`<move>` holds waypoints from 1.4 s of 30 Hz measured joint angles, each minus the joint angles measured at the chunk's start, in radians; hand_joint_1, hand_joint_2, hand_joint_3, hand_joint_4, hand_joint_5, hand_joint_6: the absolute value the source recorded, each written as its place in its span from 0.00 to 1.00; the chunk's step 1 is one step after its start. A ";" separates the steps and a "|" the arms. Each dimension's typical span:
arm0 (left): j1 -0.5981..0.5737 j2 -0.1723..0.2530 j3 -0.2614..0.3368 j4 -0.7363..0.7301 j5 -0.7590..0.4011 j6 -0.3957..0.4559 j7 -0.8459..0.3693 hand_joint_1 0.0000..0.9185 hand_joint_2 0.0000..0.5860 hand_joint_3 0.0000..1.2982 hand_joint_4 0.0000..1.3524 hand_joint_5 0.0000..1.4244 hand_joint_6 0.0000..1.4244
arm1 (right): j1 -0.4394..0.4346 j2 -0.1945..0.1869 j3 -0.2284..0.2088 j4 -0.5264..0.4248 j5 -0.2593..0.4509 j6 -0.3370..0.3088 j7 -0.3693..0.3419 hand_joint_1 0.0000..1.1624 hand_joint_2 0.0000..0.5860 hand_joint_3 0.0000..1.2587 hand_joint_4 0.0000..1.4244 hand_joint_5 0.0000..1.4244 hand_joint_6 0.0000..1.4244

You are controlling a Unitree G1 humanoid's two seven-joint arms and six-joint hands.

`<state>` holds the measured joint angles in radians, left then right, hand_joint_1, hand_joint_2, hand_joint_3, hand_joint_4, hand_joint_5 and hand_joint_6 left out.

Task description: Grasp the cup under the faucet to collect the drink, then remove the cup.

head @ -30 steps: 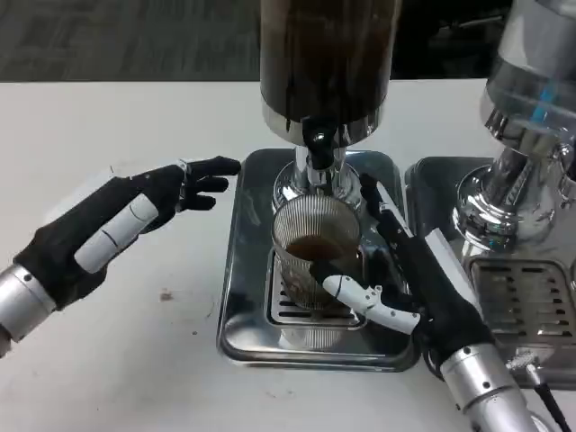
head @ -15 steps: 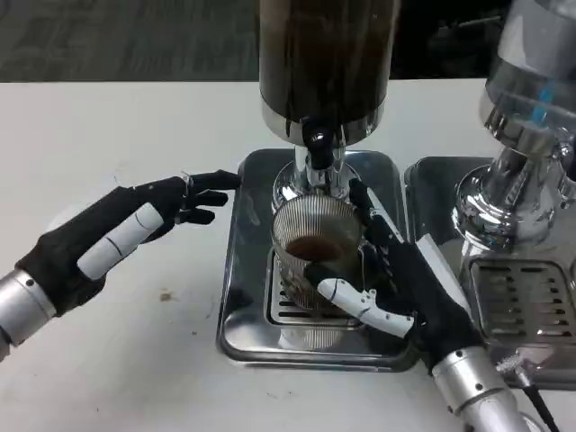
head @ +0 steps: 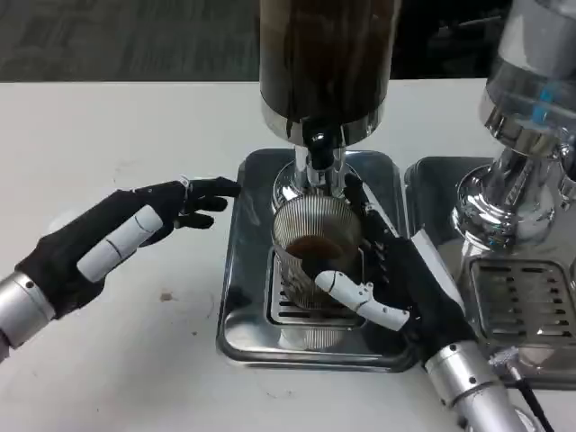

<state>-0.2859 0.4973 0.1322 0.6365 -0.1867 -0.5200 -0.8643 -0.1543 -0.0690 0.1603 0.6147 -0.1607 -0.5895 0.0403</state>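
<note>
Dispensers [head: 326,63]: 2; 1 cup [head: 315,247], 2 trays [head: 241,297].

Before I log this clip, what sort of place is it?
Probably a test bench set up as a drinks station: a white table bearing a dark beverage dispenser, a ribbed cup on a steel drip tray, and a second dispenser.

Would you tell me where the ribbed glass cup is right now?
In the head view the cup stands centre frame on the steel drip tray, directly under the faucet, with the right hand open at its right side.
</note>
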 measured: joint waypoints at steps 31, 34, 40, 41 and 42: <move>-0.002 0.007 0.000 0.029 0.002 0.000 0.016 0.00 0.22 0.26 0.13 0.13 0.15 | -0.063 -0.011 0.001 0.099 -0.008 -0.029 0.030 0.53 0.26 0.00 0.00 0.00 0.00; -0.002 0.008 0.000 0.036 0.003 0.000 0.017 0.00 0.22 0.26 0.13 0.13 0.15 | -0.065 -0.012 0.003 0.100 -0.010 -0.029 0.030 0.54 0.27 0.00 0.00 0.00 0.01; -0.002 0.008 0.000 0.043 0.003 0.000 0.017 0.00 0.23 0.26 0.14 0.13 0.15 | -0.069 -0.016 0.006 0.103 -0.015 -0.029 0.019 0.60 0.27 0.00 0.00 0.00 0.03; -0.002 0.008 0.000 0.044 0.003 0.000 0.017 0.00 0.23 0.26 0.14 0.13 0.15 | -0.071 -0.016 0.008 0.104 -0.020 -0.029 0.016 0.61 0.27 0.00 0.00 0.00 0.04; -0.002 0.009 0.000 0.044 0.003 0.000 0.017 0.00 0.23 0.26 0.14 0.13 0.15 | -0.073 -0.017 0.010 0.105 -0.026 -0.029 0.014 0.61 0.27 0.00 0.00 0.00 0.05</move>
<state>-0.2882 0.5060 0.1321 0.6808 -0.1838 -0.5199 -0.8473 -0.2272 -0.0855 0.1702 0.7199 -0.1871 -0.6183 0.0540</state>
